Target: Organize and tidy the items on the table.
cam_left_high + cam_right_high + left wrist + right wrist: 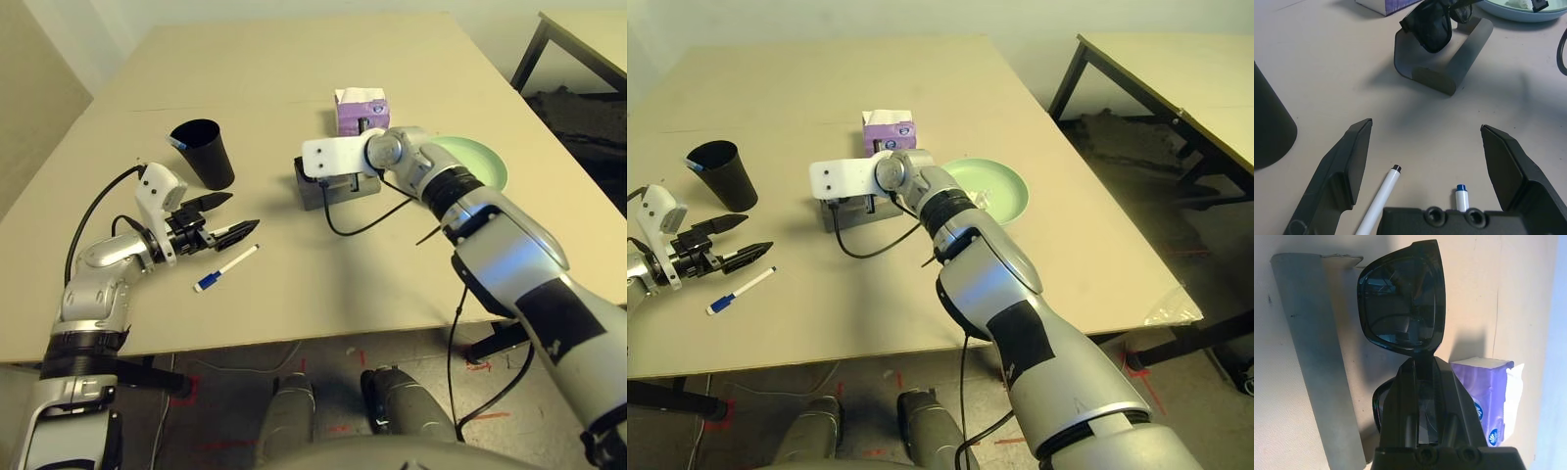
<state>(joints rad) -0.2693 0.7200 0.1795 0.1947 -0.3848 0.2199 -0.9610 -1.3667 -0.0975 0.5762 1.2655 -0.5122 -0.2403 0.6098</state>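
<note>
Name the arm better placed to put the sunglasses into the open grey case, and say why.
Right. The right gripper is already shut on the sunglasses, directly over the open glasses case. The left gripper is open beside the marker, away from the case.

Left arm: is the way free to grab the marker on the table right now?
Probably yes. The left gripper hangs open just over the marker, with bare table around it and the black cup standing off behind.
</note>
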